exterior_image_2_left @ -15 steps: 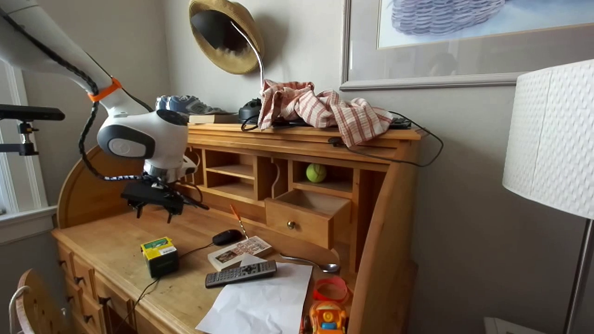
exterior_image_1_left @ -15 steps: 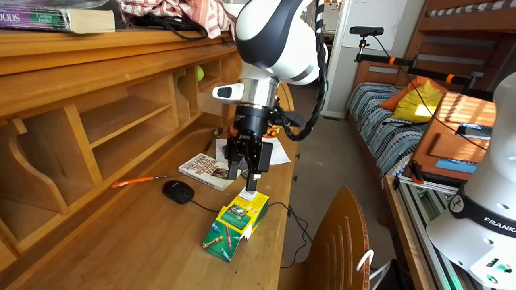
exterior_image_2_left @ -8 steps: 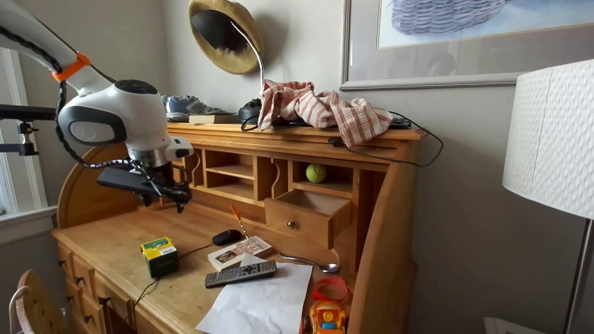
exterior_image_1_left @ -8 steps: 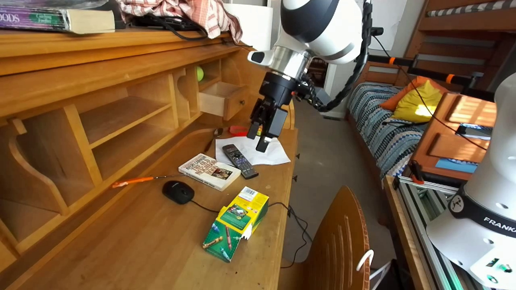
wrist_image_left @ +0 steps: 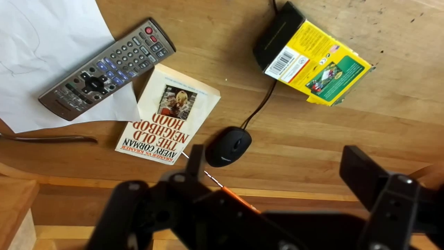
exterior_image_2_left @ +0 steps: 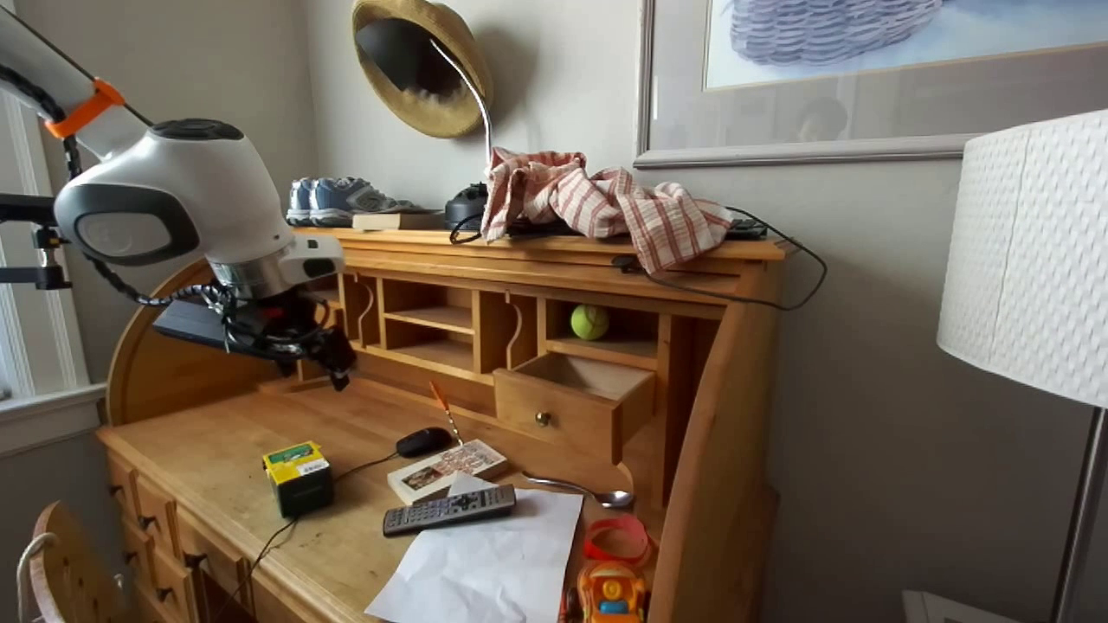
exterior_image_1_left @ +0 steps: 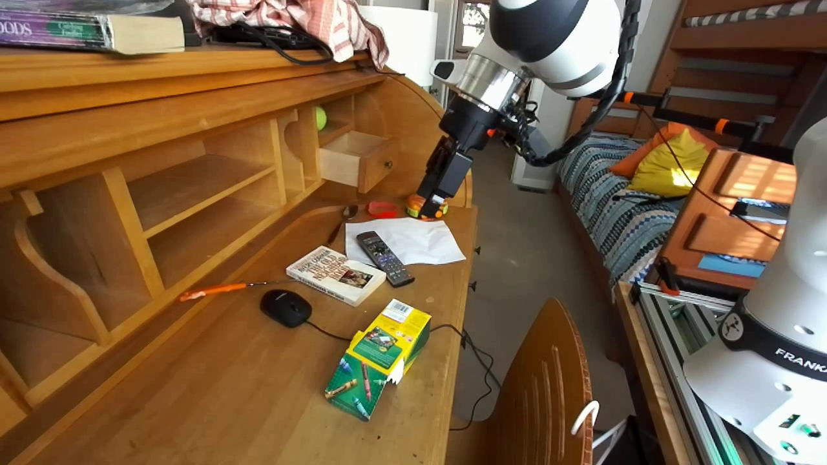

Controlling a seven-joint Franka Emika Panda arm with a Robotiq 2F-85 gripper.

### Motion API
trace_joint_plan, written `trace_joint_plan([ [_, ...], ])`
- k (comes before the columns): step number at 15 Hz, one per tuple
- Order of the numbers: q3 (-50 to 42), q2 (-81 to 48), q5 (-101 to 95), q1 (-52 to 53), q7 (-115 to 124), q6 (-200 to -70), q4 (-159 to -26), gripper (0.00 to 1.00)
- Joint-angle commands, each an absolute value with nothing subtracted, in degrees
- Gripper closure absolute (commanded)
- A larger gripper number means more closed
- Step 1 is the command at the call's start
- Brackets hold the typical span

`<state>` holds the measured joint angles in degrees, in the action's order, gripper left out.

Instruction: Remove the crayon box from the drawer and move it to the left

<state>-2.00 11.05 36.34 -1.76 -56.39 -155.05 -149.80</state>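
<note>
The crayon box (exterior_image_1_left: 378, 349) rests on the bench (exterior_image_2_left: 216, 424), close to the edge by the chair (exterior_image_1_left: 549, 387), and over the last second it has not shifted. What has changed is the gripper (wrist_image_left: 274, 152): it hung above the box, then swung away, tilting as it went. Now it is well apart from the box in both exterior views, high up, though whether it is over the bench or just outside the chair-side edge I cannot tell. Its fingers (wrist_image_left: 364, 173) are spread wide and hold nothing.

The drawer (exterior_image_2_left: 571, 424) stands pulled out above the back edge, towards the corner nearest the lamp (exterior_image_2_left: 1030, 268). For someone facing that edge, the box lies well to the left of the drawer, with the mouse (wrist_image_left: 229, 146) apart from it and nearer the back. A box that stays put while the gripper backs off suggests a settled placement, so I judge both parts of the task met: out of the drawer, and moved left. Probably only the gripper's withdrawal remains; dipping back would merely risk nudging the box towards the edge.
</note>
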Motion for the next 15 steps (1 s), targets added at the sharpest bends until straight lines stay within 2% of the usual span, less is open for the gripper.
trace_joint_plan([
  [1,-2.06,9.96,37.42,-1.49,-56.05,-155.08,-148.91,0.00],
  [7,-8.66,8.13,36.27,-8.23,-52.76,-156.01,-142.76,0.00],
  [11,-12.70,4.46,30.01,-13.25,-50.91,-150.28,-135.56,0.00],
  [15,-16.24,-1.67,21.72,-13.60,-48.79,-146.32,-127.14,0.00],
])
